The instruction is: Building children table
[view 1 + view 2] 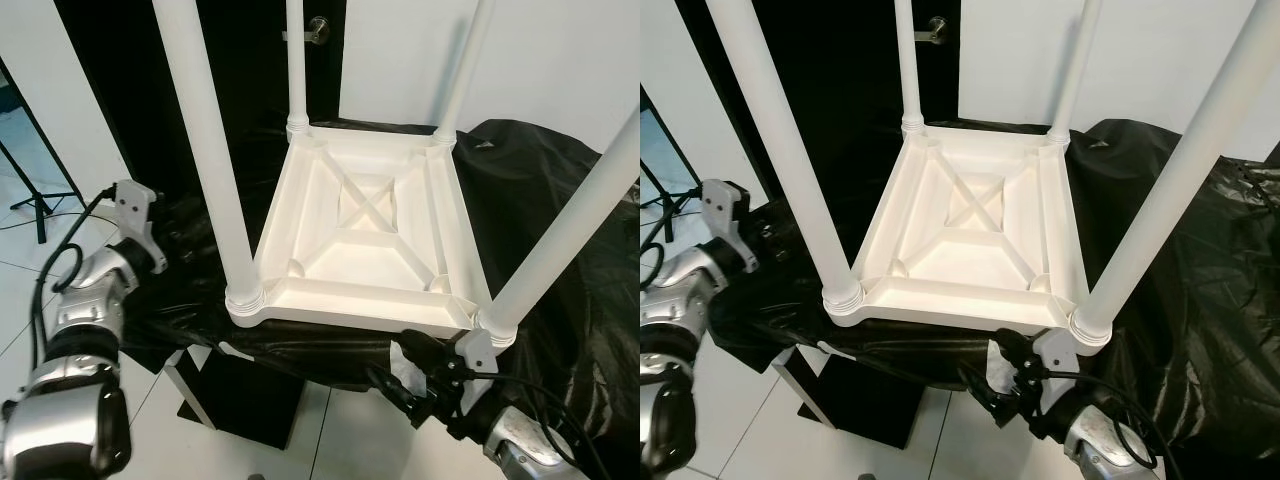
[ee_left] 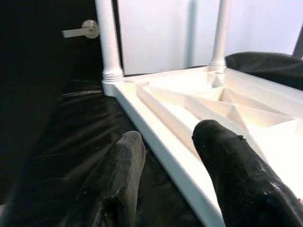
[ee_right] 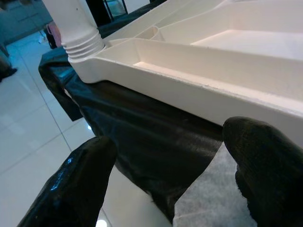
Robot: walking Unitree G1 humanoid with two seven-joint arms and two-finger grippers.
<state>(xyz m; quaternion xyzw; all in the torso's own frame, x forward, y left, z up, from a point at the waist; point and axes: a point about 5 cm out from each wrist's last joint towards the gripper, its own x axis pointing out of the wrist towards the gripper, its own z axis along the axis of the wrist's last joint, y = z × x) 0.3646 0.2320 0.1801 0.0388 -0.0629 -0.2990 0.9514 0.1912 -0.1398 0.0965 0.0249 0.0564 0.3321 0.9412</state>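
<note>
White children table (image 1: 365, 235) upside down on black-draped worktop (image 1: 560, 300), 4 legs up. Left gripper (image 2: 165, 156) at its left edge, right gripper (image 3: 165, 175) by near rim; both w/ jaws apart, holding nothing.

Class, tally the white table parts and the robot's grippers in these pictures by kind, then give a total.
Table legs: 4
Tabletop, upside down on the black cover: 1
Grippers: 2, left gripper and right gripper
Total: 7
</note>
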